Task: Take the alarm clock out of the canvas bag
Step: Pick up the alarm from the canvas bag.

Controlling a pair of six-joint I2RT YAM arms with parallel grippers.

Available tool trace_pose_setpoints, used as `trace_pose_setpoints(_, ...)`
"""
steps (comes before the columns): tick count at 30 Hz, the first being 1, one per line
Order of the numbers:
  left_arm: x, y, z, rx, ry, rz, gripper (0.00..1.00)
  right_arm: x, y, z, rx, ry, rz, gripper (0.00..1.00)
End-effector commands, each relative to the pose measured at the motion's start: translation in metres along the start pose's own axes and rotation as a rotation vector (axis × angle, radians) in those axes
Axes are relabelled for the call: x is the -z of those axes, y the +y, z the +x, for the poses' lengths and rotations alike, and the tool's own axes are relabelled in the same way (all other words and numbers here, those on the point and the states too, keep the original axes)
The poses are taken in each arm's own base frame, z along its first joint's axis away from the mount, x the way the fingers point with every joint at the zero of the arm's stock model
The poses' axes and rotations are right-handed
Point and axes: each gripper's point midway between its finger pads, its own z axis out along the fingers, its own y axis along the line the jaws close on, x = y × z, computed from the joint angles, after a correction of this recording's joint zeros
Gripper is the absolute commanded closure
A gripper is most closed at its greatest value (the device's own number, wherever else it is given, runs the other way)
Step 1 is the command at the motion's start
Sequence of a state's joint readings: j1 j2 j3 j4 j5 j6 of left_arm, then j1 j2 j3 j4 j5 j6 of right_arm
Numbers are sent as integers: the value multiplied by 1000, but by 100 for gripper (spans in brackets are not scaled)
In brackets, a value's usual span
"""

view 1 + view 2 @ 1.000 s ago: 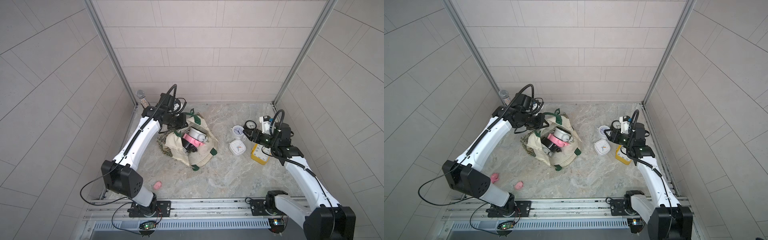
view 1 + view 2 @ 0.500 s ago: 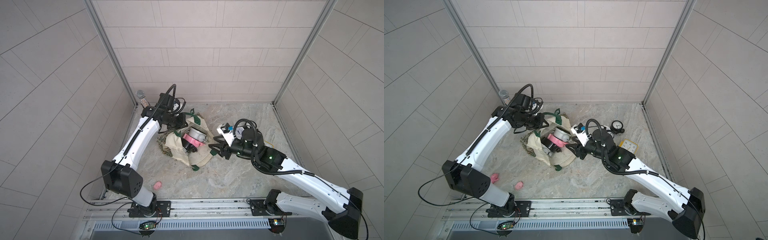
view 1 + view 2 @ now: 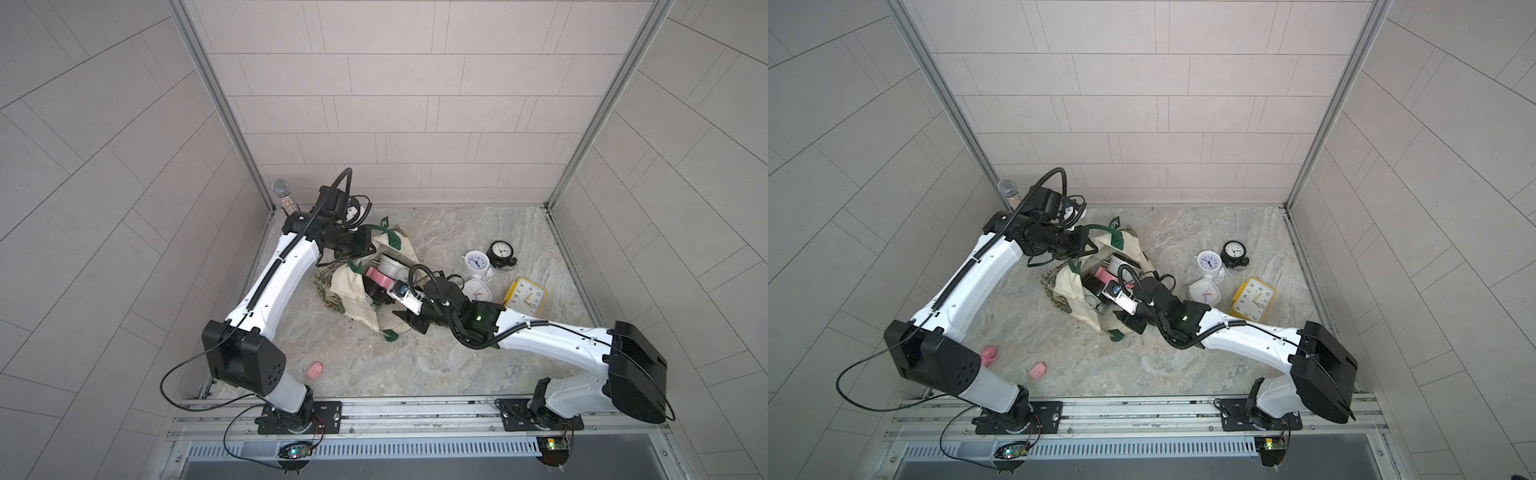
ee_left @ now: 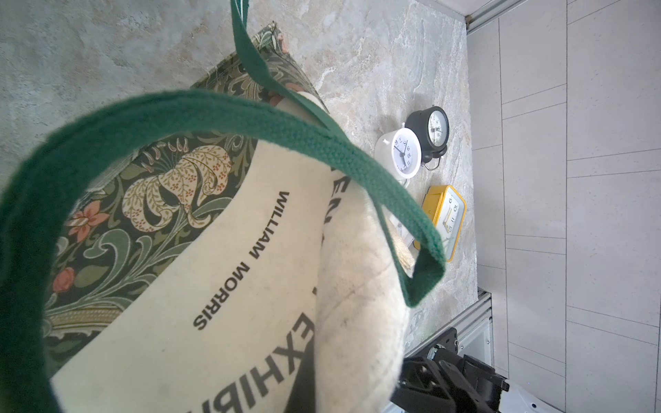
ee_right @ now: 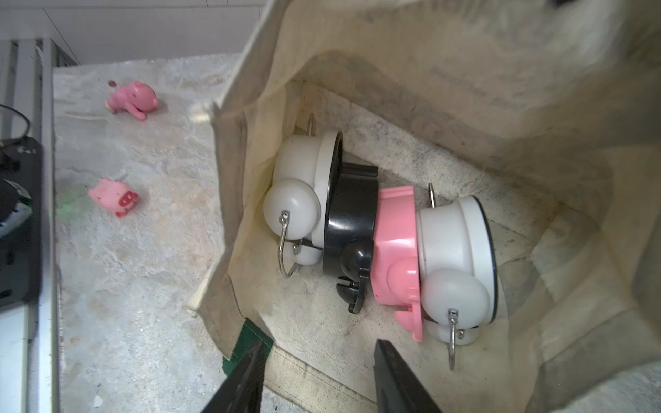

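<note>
The cream canvas bag (image 3: 351, 286) with green handles lies on its side, its mouth held up. My left gripper (image 3: 365, 245) is shut on the bag's upper rim by a green handle (image 4: 214, 107); its jaws are hidden behind canvas (image 4: 214, 321) in the left wrist view. Inside the bag (image 5: 429, 71) several alarm clocks lie in a row: a white twin-bell one (image 5: 304, 200), a black one (image 5: 352, 229), a pink one (image 5: 395, 250) and another white one (image 5: 454, 250). My right gripper (image 5: 318, 357) hovers open at the bag's lower rim, just short of the clocks, with nothing between its fingers (image 5: 393, 375).
Outside the bag on the right stand a white round clock (image 3: 477, 262), a black clock (image 3: 501, 252), a white square clock (image 3: 478, 289) and a yellow clock (image 3: 527, 296). Two pink pig toys (image 3: 989, 355) (image 3: 1038, 370) lie front left. A microphone (image 3: 282, 191) stands in the back left corner.
My right arm has swung from the clocks on the right across to the bag's mouth, jaws staying open. The left gripper has kept its hold on the bag.
</note>
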State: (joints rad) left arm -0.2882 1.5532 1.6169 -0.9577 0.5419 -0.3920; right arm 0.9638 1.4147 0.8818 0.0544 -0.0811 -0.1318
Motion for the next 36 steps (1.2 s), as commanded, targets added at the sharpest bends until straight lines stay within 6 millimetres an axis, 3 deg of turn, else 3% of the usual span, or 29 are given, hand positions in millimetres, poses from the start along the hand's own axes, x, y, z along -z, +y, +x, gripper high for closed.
trace_pose_setpoints(1,24,-23,-4,-37,-49,72,100,-10,-8,-5,49,-31,64,49)
trace_pose_setpoints(8,25,-25,-4,-30,-51,79,100,-31,0,7,64,-65,44,42)
trace_pose_setpoints(21,26,-26,-3,-25,-53,85,100,-64,-23,19,81,2,155,42)
trace_pose_setpoints(31,23,-25,-3,-23,-43,90,100,-76,-46,28,28,52,203,42)
trace_pose_setpoints(36,23,-25,-2,-26,-44,91,100,-84,-43,29,19,49,162,44)
